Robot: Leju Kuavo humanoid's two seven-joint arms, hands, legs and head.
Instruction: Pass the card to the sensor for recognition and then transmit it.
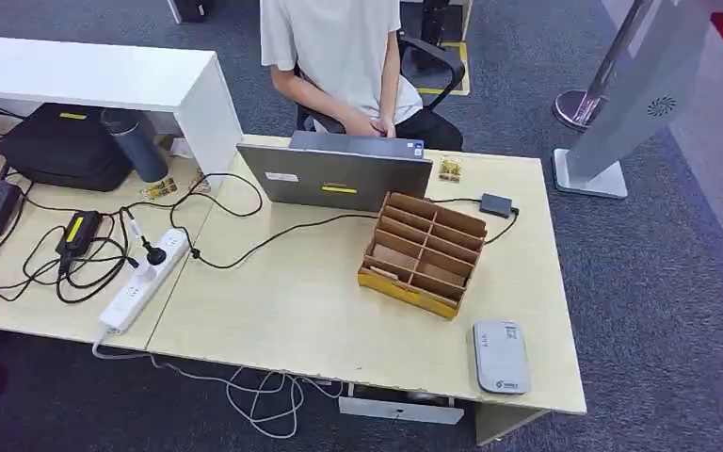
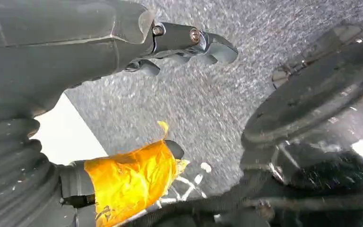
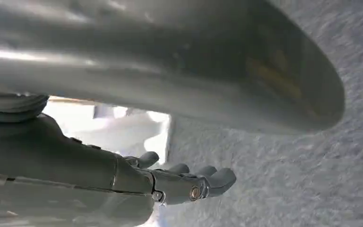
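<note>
Both hands are seen from the wrist cameras, over grey carpet rather than over the desk. On the left hand (image 2: 123,94), the thumb is wrapped in orange tape (image 2: 130,182) and the darker fingers (image 2: 194,45) are stretched out apart from it, with nothing held between them. On the right hand (image 3: 170,182), the fingers (image 3: 208,179) are extended and slightly curled, and nothing is gripped there either.

From the head view, a pale wooden desk (image 1: 282,311) is seen on the grey carpet (image 1: 678,282). A wooden card holder (image 1: 424,252) with slanted compartments is set towards the right half of the desk, roughly midway between the near and far edges. Its compartments look mostly empty, with only what looks like the edge of one card showing in the near left one. A grey card sensor (image 1: 500,356) lies flat at the near right corner, close to the near edge and apart from the holder. A grey laptop (image 1: 335,174) is placed at the far edge, its lid turned towards the camera, and a person in a white shirt (image 1: 339,52) is seated behind it. A small dark adapter (image 1: 496,204) lies near the far right corner, joined to a black cable.

On the left part of the desk a white power strip (image 1: 144,279) is laid near the near edge among black cables (image 1: 85,268). A black bag (image 1: 64,146) and a dark bottle (image 1: 135,143) are set at the far left, beneath a white counter (image 1: 85,75). A grey stand (image 1: 635,104) is seen on the carpet beyond the right edge.
</note>
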